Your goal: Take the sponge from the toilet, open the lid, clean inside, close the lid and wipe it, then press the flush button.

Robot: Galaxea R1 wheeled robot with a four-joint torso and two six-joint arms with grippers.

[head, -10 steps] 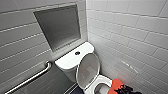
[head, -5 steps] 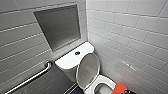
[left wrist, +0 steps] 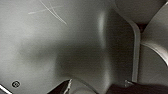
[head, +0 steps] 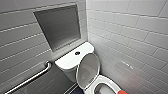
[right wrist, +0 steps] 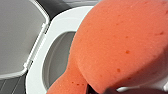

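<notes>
Clamping the small, bright red-orange soft sponge [right wrist: 120, 42], the right gripper [right wrist: 100, 90] is hanging just over the bowl, and the block is bulging out past it. In the head view the sponge is peeking in at the bottom edge, right of centre, just beside the white oval seat ring [head: 111, 82] of the white glossy ceramic toilet [head: 71, 60]. The white oval plastic lid [head: 87, 70] is standing raised at centre frame, showing its greyish inner face and leaning back toward the tank, where the small round dark flush button [head: 77, 53] is sitting. The bowl opening [head: 102, 88] is lying just left of the sponge, its long axis running from the tank toward the lower right, so the right arm is, by my judgement, the nearer one. The left gripper [left wrist: 100, 88] is facing a smooth grey surface up close; I cannot tell how it is set.
</notes>
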